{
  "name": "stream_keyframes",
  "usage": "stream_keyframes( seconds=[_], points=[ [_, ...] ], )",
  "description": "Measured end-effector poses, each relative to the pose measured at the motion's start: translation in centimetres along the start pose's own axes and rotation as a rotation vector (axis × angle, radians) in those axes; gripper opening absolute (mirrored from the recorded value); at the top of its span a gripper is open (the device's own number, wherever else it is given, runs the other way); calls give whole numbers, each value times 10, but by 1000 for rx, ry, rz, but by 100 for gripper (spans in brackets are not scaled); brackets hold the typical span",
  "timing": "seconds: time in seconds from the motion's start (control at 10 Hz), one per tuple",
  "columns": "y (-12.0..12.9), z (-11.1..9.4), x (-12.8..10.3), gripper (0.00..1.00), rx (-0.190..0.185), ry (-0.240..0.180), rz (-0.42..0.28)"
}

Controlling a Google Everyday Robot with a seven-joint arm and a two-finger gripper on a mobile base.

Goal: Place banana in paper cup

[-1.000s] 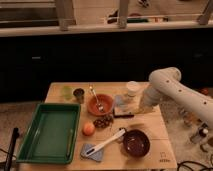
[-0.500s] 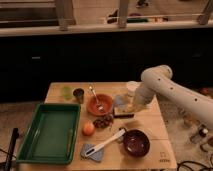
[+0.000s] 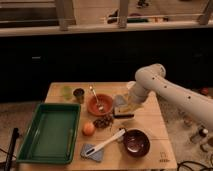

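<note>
A light wooden desk (image 3: 152,126) stands on a pale speckled floor (image 3: 24,109) in dim, warm light. Behind it runs a wall of dark panels (image 3: 75,60), topped by a pale ledge (image 3: 100,29). Above the ledge rise pale posts (image 3: 65,11). The tool (image 3: 125,106) hangs low over the desk's middle.

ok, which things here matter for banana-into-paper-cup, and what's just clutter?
Job: banana, under the gripper, just right of the orange bowl; paper cup, partly behind the arm.

Lying about: orange bowl with spoon, green tray, pale green cup, dark metal cup, orange fruit, dark bowl, brush.
</note>
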Motion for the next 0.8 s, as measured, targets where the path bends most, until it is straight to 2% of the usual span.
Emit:
stream_keyframes(
  seconds=[0.1, 0.2, 0.8],
  points=[
    [0, -1, 4, 1, 5, 8, 6],
    [-1, -4, 11, 0, 14, 18, 16],
    [-15, -11, 28, 0, 34, 33, 30]
  ],
)
